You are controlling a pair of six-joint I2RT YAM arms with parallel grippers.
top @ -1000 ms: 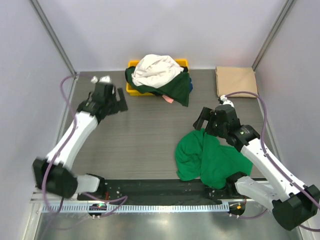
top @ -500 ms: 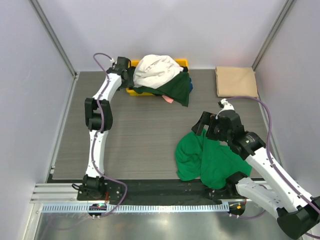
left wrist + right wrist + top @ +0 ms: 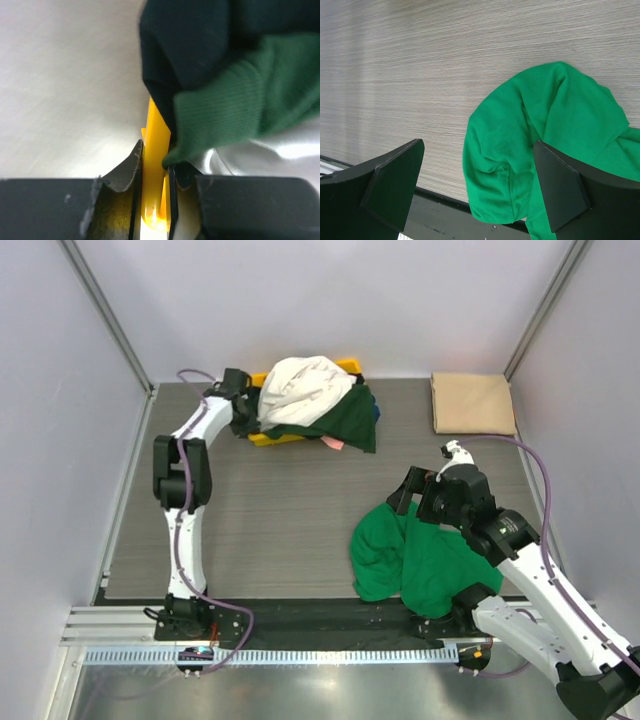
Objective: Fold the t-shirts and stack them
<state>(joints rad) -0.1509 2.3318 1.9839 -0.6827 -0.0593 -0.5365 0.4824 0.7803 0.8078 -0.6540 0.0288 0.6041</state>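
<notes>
1 green tee [image 3: 415, 555] — 1 tray [image 3: 157, 125] (L gripper [image 3: 154, 172] clamped)

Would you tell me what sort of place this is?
Most likely a robotics lab test cell, not a home: blank panel walls on metal posts box in the table, and the left arm and right arm are bolted to a rail at its near edge.

We find bare desk [image 3: 280, 510] across the middle; the heaped yellow tray [image 3: 270, 438] blocks far centre, the bright green t-shirt [image 3: 410, 555] near right.

Lab test cell: white walls [image 3: 330, 300], metal posts [image 3: 105, 315]
</notes>
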